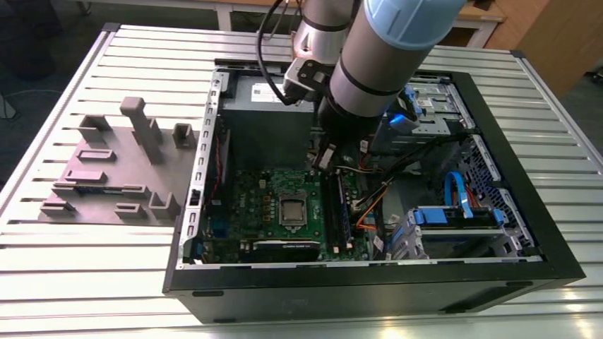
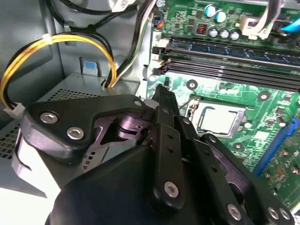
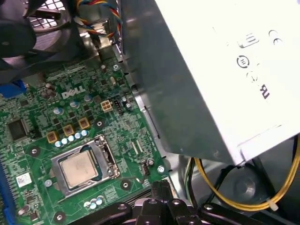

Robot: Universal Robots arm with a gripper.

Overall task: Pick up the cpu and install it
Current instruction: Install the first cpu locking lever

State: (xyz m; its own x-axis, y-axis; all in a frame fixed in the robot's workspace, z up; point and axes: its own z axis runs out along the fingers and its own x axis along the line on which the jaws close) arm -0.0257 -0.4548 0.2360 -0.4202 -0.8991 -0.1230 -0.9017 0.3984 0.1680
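Black end effector (image 2: 160,95) links crowd the foreground in both wrist views, its jaws clenched tight against each other. Beyond its tip, apart from it, the cpu (image 3: 78,168) lies flat in the metal-framed socket (image 3: 108,161) of the green motherboard (image 3: 42,112). That board sits lower centre of the exterior view, inside the open computer case (image 1: 377,289) on the slatted counter (image 1: 94,268); a grey fixture (image 1: 104,176) stands at the exterior view's left.

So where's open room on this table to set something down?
Bare slatted table shows at the exterior view's left, below the grey fixture, and in a strip at its right, beside the computer case. Inside the case is crowded: arm, cables, drive cage around the motherboard holding the cpu.
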